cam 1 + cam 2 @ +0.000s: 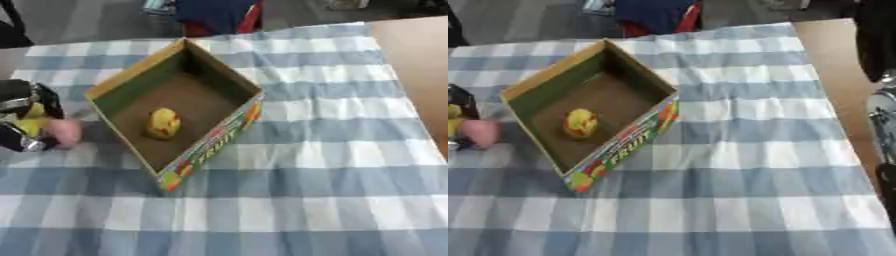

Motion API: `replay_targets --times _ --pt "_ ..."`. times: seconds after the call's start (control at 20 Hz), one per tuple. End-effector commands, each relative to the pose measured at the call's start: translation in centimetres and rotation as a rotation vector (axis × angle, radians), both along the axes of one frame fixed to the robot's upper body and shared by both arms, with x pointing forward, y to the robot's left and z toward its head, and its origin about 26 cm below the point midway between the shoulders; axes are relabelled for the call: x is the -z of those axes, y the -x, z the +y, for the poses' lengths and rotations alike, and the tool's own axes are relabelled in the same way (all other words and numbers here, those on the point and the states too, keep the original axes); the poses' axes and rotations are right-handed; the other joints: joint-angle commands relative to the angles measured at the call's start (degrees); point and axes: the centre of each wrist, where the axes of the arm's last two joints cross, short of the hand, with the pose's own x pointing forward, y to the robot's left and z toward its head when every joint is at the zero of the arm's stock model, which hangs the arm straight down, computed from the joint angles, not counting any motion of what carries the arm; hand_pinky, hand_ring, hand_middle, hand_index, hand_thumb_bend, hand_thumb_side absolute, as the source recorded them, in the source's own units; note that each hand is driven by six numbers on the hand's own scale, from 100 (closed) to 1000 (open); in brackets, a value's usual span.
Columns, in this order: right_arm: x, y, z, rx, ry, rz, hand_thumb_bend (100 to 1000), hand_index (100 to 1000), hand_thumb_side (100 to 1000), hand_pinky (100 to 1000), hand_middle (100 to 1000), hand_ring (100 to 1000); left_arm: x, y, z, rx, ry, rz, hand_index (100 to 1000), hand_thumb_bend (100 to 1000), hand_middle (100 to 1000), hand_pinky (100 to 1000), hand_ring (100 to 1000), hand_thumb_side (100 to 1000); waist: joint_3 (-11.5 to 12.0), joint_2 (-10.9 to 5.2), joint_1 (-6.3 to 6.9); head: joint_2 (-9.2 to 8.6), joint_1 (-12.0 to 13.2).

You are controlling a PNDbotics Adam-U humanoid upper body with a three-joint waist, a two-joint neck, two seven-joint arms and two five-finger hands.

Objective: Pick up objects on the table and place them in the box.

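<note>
An open cardboard box (226, 75) with green inner walls and a fruit print on its outer side stands askew on the checked cloth. On its brown floor lies a small yellow toy (163, 123) with red marks. My left hand (24, 120) is at the left edge, just left of the box's near-left wall. Its fingers are curled round a rounded pink object (63, 131), and some yellow shows between the fingers. Only black and silver parts of my right arm (882, 112) show at the right edge of the right eye view; the hand itself does not show.
A blue and white checked cloth (315, 170) covers the table, with bare wood (420, 60) at the right. A dark blue and red shape (217, 15) stands beyond the far edge.
</note>
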Motion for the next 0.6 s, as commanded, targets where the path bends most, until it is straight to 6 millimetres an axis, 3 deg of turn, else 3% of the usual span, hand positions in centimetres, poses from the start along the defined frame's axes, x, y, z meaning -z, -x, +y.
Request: replay_targets --times 0.05,0.35,0.6 --pt "-0.9 0.5 -0.1 -0.002 0.0 -0.037 100 859 932 682 655 712 -1.7 0.1 0.2 0.005 -0.03 -0.056 545 255 464 268 586 100 -0.04 -1.01 -0.15 -0.6 0.15" --pt "-0.8 0.5 -0.2 -0.001 -0.001 -0.035 100 858 931 682 654 713 -2.7 0.3 -0.3 -0.019 0.009 -0.152 511 147 426 233 558 100 0.15 -1.24 -0.16 -0.7 -0.03" --pt "-0.8 0.5 -0.2 0.001 -0.003 -0.034 100 859 931 682 654 713 -5.5 1.0 -1.0 -0.017 0.046 -0.272 502 108 415 220 546 100 0.3 -1.43 -0.09 -0.66 -0.15"
